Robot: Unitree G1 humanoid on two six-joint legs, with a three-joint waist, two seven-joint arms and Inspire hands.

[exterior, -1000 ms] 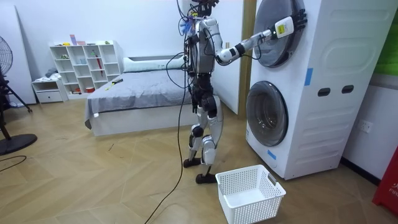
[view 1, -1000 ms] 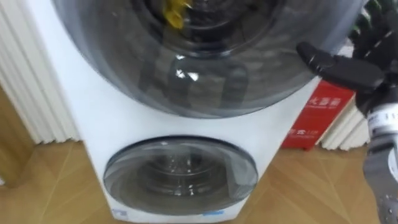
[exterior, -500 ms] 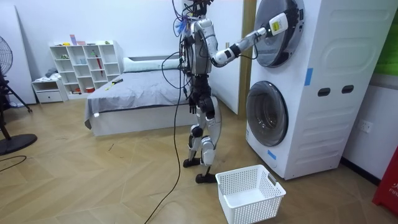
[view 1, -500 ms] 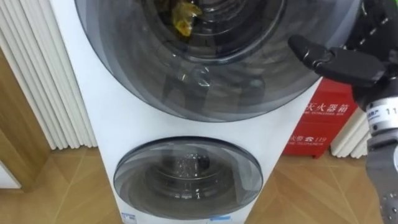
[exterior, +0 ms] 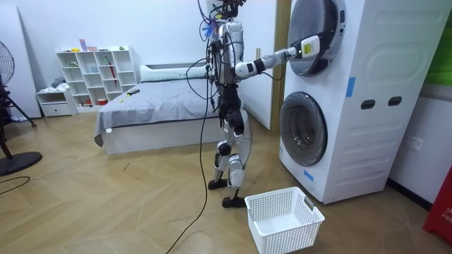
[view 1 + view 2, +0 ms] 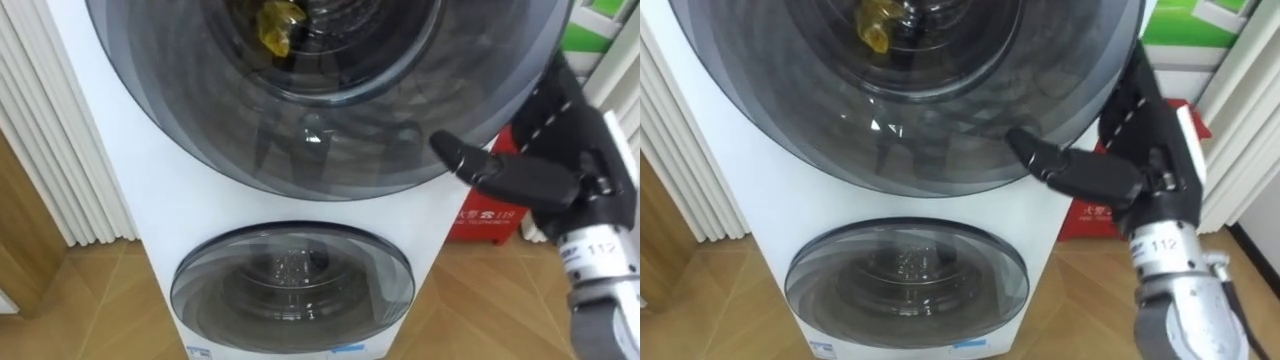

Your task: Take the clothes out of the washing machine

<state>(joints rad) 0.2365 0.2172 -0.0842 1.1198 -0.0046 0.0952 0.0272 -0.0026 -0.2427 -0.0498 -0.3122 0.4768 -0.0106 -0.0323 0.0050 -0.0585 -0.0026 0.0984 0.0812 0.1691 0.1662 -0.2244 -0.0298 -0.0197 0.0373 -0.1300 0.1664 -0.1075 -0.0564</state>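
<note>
At the upper door [image 6: 330, 120] of the washing machine [image 5: 353, 99], the right robot hand [image 6: 572, 172], fingers straight and thumb apart, should hook the edge firmly; the yellow cloth [image 6: 278, 25] lies behind the glass.

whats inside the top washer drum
A yellow cloth shows through the tinted upper door. The rest of the drum is dark or cut off, so more clothes can't be ruled out.

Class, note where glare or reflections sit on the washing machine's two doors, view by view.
Left eye view: a small white glint on the upper door, yellow cloth showing through its dark glass; right eye view: speckled highlights on the lower door.
</note>
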